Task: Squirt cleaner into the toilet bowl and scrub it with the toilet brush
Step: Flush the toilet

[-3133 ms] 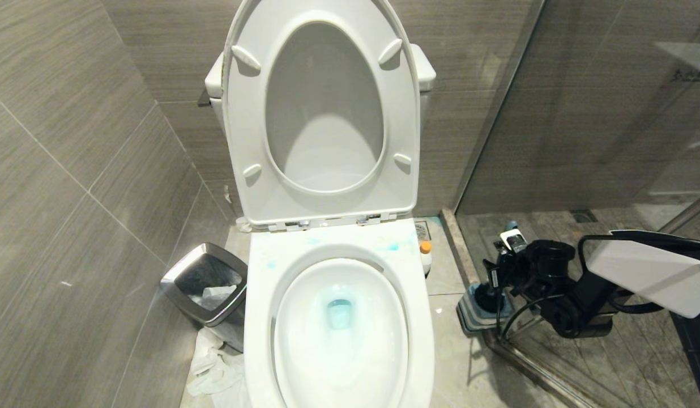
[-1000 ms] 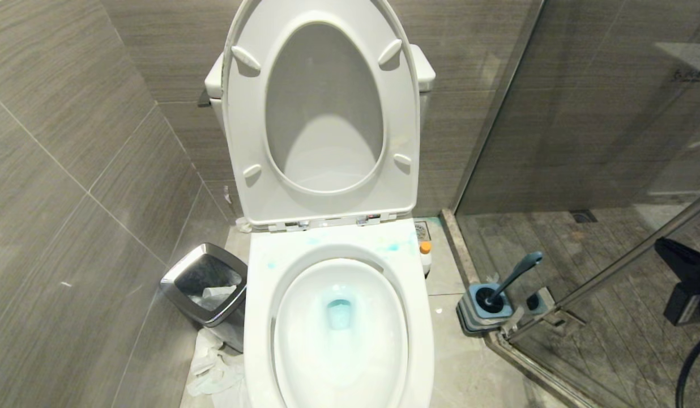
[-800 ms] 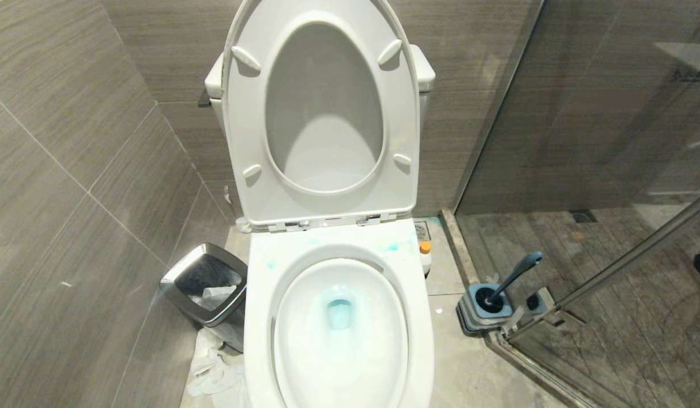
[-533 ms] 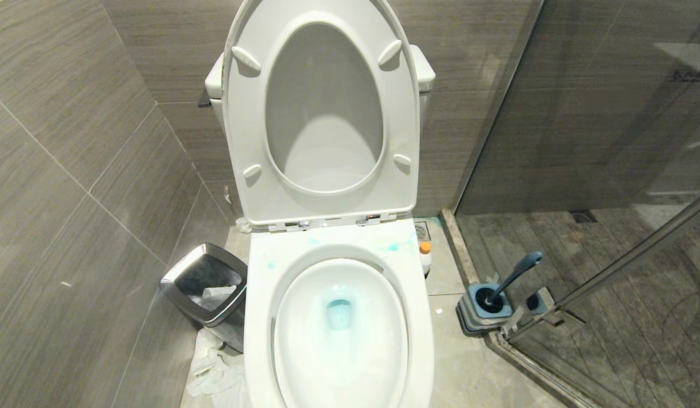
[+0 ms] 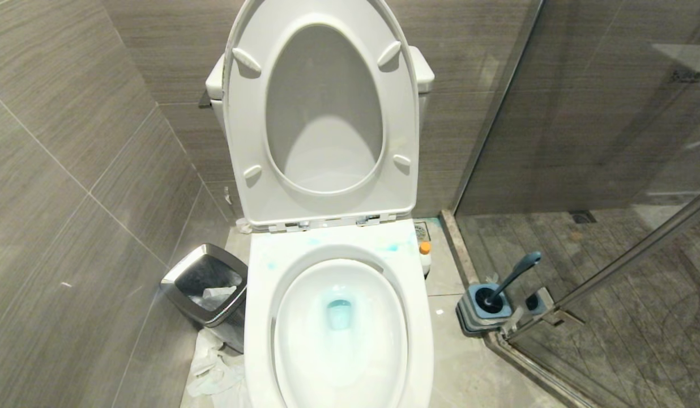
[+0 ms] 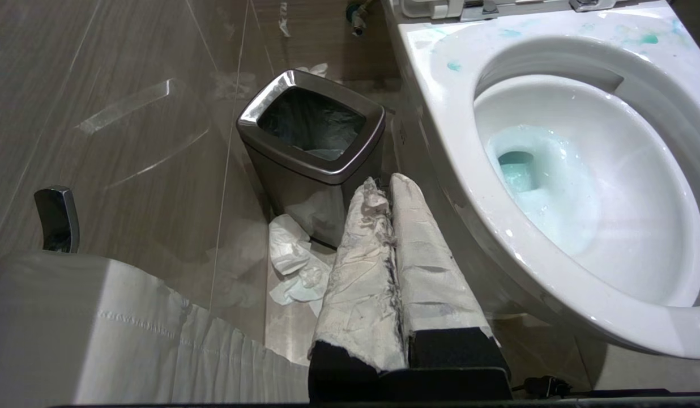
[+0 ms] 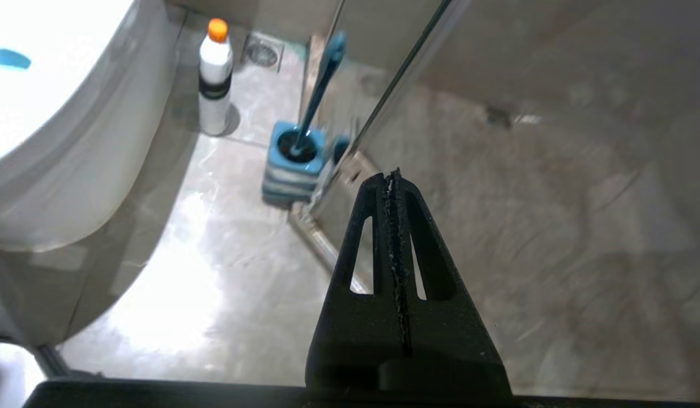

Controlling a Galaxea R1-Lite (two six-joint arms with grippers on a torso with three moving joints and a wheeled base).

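Room: grey tiled bathroom, wood-grain wall tiles (image 5: 72, 170), a glass shower screen (image 5: 599, 113) on my right.
Toilet bowl: the toilet bowl (image 5: 259, 317) stands straight ahead of me with the seat and lid (image 5: 321, 209) raised against the tank.
Cleaner: the cleaner (image 5: 338, 313) tints the water at the bottom of the bowl pale blue; turquoise drops and smears lie on the flat rim near the hinges (image 6: 453, 66).
Bin: a small chrome-rimmed bin (image 5: 205, 292) sits on the floor on my left of the bowl, dark liner and some paper inside; crumpled tissue (image 6: 296, 263) lies on the floor at its foot.
Bottle: a white bottle with an orange cap (image 7: 216, 76) stands upright on the floor on my right of the bowl.
Toilet brush: the toilet brush (image 5: 511, 277) stands head down in its square blue-grey holder (image 5: 480, 311), handle leaning, at the corner of the shower frame.
My left gripper: my left gripper (image 6: 384, 184), wrapped in white, is pressed shut on nothing, held back and pointing toward the gap between the bin and the bowl's outer wall.
My right gripper: my right gripper (image 7: 391, 178) is closed and empty, hanging apart from the brush, which lies beyond my fingertips.
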